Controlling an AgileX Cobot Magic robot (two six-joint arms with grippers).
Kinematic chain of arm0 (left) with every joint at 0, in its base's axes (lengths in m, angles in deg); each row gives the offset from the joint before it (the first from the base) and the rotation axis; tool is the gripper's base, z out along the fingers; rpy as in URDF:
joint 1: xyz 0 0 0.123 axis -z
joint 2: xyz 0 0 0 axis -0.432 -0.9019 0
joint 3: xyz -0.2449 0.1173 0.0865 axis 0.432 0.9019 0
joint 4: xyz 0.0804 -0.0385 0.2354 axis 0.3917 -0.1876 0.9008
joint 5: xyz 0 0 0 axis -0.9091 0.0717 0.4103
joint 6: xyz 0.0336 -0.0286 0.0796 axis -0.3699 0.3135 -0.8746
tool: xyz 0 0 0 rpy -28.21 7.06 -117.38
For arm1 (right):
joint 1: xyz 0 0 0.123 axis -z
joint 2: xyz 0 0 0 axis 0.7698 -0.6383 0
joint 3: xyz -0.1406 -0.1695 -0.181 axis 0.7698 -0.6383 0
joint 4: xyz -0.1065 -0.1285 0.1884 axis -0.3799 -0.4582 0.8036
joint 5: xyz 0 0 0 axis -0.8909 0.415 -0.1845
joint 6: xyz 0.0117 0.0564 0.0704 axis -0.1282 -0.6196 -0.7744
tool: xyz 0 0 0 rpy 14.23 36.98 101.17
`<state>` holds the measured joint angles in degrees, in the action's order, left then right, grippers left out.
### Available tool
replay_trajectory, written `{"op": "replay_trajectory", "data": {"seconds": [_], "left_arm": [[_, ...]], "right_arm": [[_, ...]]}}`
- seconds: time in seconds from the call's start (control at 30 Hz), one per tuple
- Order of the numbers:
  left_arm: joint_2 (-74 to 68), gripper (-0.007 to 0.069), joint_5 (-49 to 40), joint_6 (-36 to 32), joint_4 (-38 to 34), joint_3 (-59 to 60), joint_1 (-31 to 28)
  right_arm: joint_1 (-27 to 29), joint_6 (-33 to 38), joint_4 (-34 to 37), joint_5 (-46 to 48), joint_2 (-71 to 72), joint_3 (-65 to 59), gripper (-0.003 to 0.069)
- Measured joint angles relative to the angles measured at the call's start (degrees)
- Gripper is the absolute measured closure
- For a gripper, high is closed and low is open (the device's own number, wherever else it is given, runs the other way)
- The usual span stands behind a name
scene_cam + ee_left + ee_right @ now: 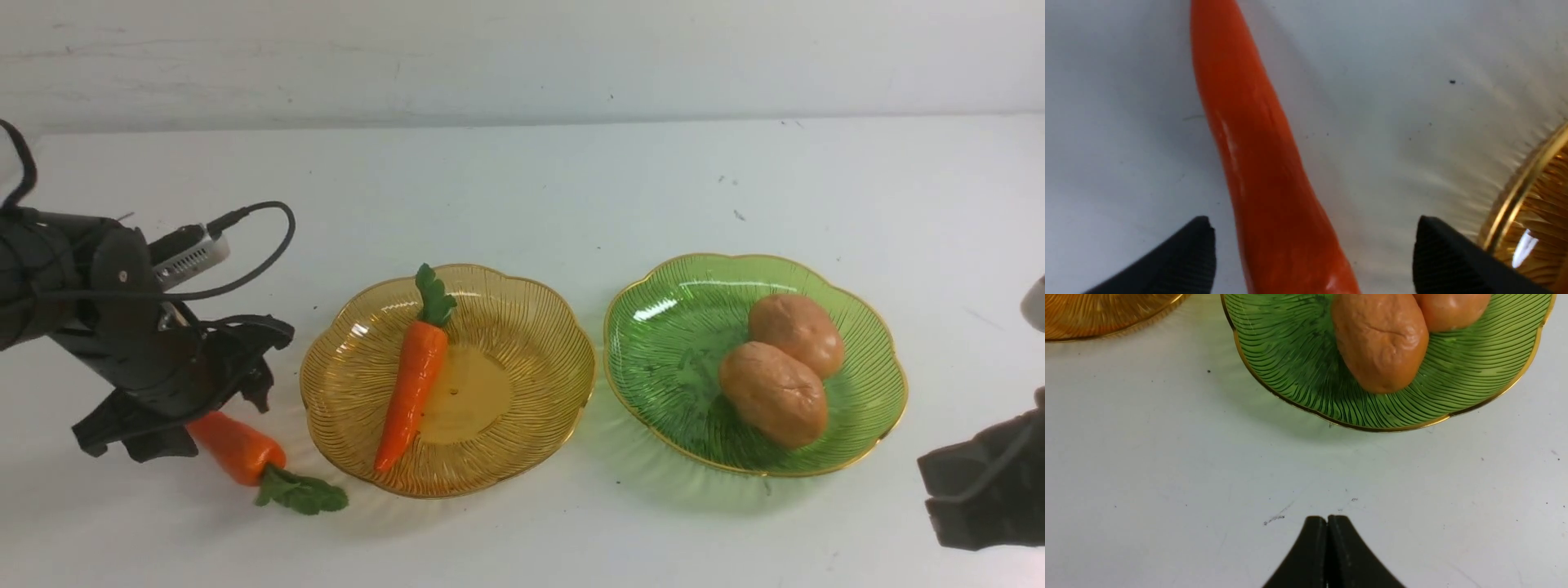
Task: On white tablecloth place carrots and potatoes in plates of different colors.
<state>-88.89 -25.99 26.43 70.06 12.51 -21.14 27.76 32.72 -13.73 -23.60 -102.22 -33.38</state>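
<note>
so the left gripper (184, 416) is sitting low over the white tablecloth (522, 188), just left of the amber plate (531, 343), with its jaws standing wide apart. the loose carrot (241, 449) is lying flat on the cloth, running right between them. in the left wrist view bare cloth is showing on both sides of the orange body, so the fingers (1188, 261) aren't pinching it and it's just resting there. its green leafy top is pointing toward the near side, close to the amber plate's front-left rim but not touching it. the other end is hiding behind the gripper in the front view.

the other carrot (414, 384) is lying slanted inside the amber plate, leaves toward the far rim and tip toward the near rim. the two potatoes (771, 394) are sitting in the right half of the green plate (669, 343), touching each other. the plates are sitting side by side, rims almost meeting.

the right gripper (1327, 522) is hanging well up over the cloth near the green plate's near edge, with its pads pressing fully together on nothing.
</note>
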Motion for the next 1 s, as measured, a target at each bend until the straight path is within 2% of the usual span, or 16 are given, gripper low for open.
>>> {"op": "replay_trajectory", "data": {"seconds": [0.13,0.27,0.3,0.4,0.43,0.47,0.5,0.57,0.63,0.7,0.77,0.8,0.83,0.87,1.0], "left_arm": [[-2.0,-0.0012,0.0,0.1,-0.2,0.0,0.0],[-3.7,0.0013,-0.9,-0.1,-0.2,0.0,0.0],[-4.1,0.0051,-1.7,-0.7,-0.2,0.0,0.0],[-4.3,0.023,-4.8,-4.0,0.2,-0.1,0.0],[-4.3,0.0315,-6.1,-5.6,0.4,-0.2,0.0],[-4.3,0.0315,-6.5,-5.6,0.4,-0.3,0.0],[-4.2,0.0355,-8.5,-7.2,0.8,-0.6,0.0],[-1.3,0.0365,-15.4,-12.4,1.2,-3.1,0.1],[0.1,0.0365,-17.1,-14.4,0.5,-4.5,0.3],[3.4,0.0365,-18.8,-20.5,-2.8,-7.7,2.4],[4.2,0.0365,-18.7,-23.9,-5.3,-9.2,4.4],[4.1,0.0365,-17.6,-28.7,-8.0,-11.0,7.6],[3.9,0.0365,-17.3,-29.1,-8.3,-11.5,8.0],[1.5,0.0363,-15.5,-32.0,-10.5,-14.0,12.1],[-4.6,0.0338,-14.1,-33.2,-11.2,-20.6,16.2]], "right_arm": [[0.0,0.0,0.0,0.2,0.0,0.0,0.0674],[0.0,0.0,0.0,0.2,0.0,0.0,0.0674],[0.0,0.0,0.0,0.2,0.0,0.0,0.0674],[0.0,0.0,0.0,0.4,0.0,0.0,0.0674],[0.0,0.0,0.0,0.5,0.0,0.0,0.0674],[0.0,0.0,0.0,0.5,0.0,0.0,0.0674],[0.0,0.0,0.0,0.5,0.0,0.0,0.0674],[0.0,-0.1,0.0,0.5,0.0,0.0,0.0674],[0.0,-0.1,0.0,0.5,0.0,0.0,0.0674],[0.0,-0.1,0.2,0.3,0.0,0.0,0.0674],[0.0,-0.1,0.2,0.1,0.0,0.0,0.0674],[0.0,-0.1,0.2,-0.3,0.0,0.0,0.0674],[0.0,-0.1,0.2,-0.4,0.0,0.0,0.0674],[0.0,-0.1,0.4,-0.6,0.0,0.0,0.0674],[0.0,-0.2,0.8,-0.7,0.0,0.0,0.0674]]}}
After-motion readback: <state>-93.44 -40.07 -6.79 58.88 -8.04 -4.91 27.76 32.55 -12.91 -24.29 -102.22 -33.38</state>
